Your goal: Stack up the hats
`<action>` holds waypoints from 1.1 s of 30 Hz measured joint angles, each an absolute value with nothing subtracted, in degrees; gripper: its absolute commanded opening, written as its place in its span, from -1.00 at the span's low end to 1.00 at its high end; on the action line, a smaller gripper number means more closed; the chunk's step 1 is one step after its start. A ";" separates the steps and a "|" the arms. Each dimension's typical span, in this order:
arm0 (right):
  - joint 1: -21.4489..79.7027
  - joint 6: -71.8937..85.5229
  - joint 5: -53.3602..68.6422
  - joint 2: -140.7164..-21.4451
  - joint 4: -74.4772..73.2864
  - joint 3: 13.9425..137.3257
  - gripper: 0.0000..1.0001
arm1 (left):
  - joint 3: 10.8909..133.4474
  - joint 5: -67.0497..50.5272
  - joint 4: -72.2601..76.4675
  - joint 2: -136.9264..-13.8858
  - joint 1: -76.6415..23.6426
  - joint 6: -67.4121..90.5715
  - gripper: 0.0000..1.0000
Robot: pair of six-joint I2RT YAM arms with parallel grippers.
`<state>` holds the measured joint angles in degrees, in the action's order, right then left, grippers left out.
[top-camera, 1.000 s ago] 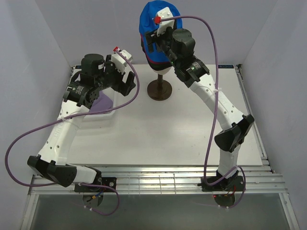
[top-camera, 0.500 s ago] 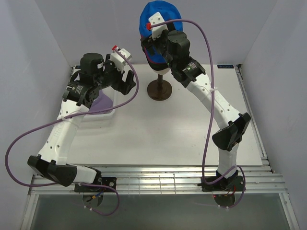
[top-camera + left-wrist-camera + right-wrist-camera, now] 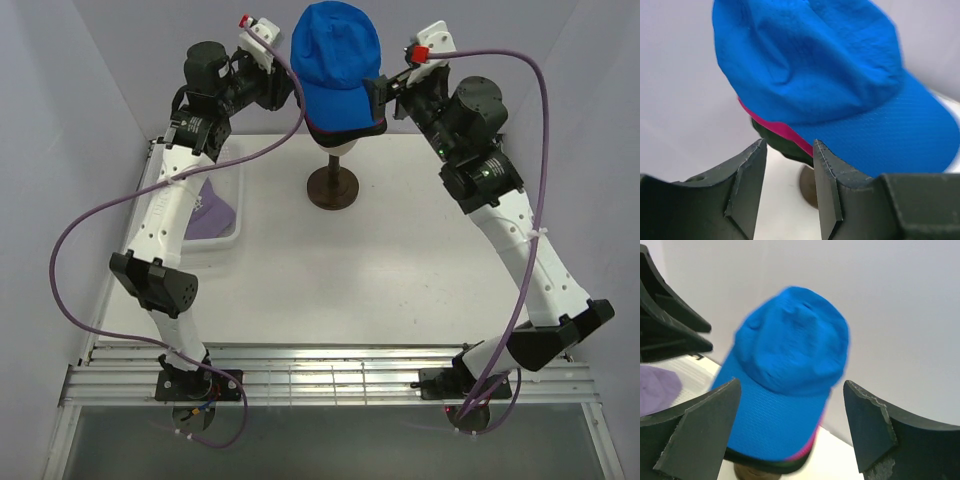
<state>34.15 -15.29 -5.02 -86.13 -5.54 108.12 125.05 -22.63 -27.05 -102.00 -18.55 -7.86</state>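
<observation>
A bright blue hat (image 3: 335,55) tops the stack on the mannequin head, with a magenta hat's edge (image 3: 775,129) and dark brims (image 3: 765,462) showing beneath it. My left gripper (image 3: 283,88) hovers just left of the stack, its fingers (image 3: 752,165) apart with nothing between them. Just right of the stack, my right gripper (image 3: 384,96) is wide open and empty, facing the blue hat (image 3: 790,355). A lavender hat (image 3: 215,210) lies in the white basket. In the wrist views the left gripper (image 3: 789,145) and right gripper (image 3: 791,385) both look at the stack without touching it.
The white basket (image 3: 225,240) sits at the table's left side. The mannequin's brown round stand (image 3: 332,187) is at the back middle of the table. White walls close in the left, right and back.
The left arm has risen from over the basket to the stack's left side, its jaws narrowing. The right gripper has let go of the blue hat and drawn back to the right.
</observation>
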 measured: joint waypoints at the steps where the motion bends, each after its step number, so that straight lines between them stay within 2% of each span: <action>1: 32.75 -14.81 -4.69 -84.25 -4.75 105.65 0.76 | 126.48 -22.20 -26.17 -103.70 -18.55 -9.54 0.06; 4: 29.65 -13.61 -3.90 -80.86 -3.31 99.61 0.76 | 126.85 -21.06 -23.79 -106.15 -18.46 -16.71 0.17; 10: 27.24 -11.79 -1.02 -79.55 -1.15 90.00 0.74 | 120.03 -20.34 -16.47 -106.06 -17.91 -30.48 0.14; 15: 26.30 -9.82 1.52 -79.37 0.82 85.38 0.72 | 117.25 -22.59 -9.45 -105.82 -16.08 -34.48 0.11; 21: 25.32 -8.43 3.27 -77.80 3.84 81.49 0.72 | 112.12 -26.17 -2.15 -104.51 -14.22 -42.28 0.16; 33: 22.81 -5.52 5.61 -76.64 6.63 77.58 0.70 | 114.30 -32.21 1.54 -104.81 -15.27 -45.71 0.13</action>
